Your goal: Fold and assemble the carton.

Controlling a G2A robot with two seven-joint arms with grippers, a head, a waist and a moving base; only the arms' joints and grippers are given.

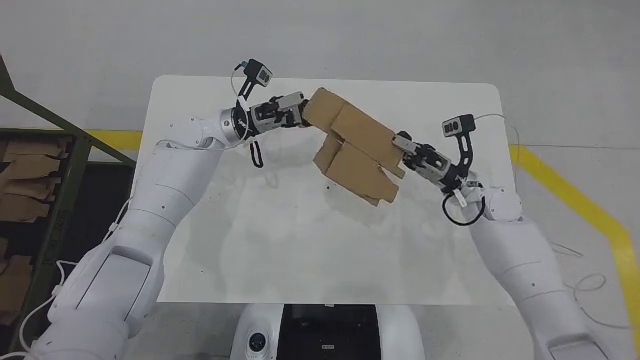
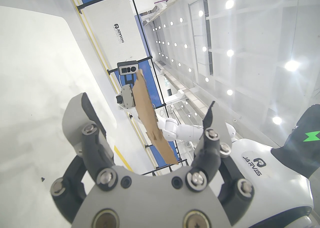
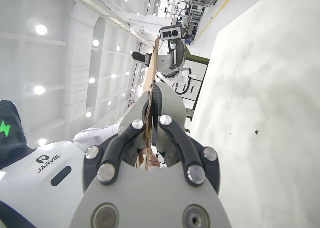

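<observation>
Above the table, we see the carton flat, all folding left to do, right gripper clamped on it, left gripper spread apart.

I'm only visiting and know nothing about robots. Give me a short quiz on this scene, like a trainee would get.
1. Fill the gap: the left claw has its jaws ____.
2. Which one is clamped on the carton? A. the left claw B. the right claw C. neither
3. True or false: the carton lies flat on the table.

Key: 1. open; 2. B; 3. false, it is held up off the table.
</observation>
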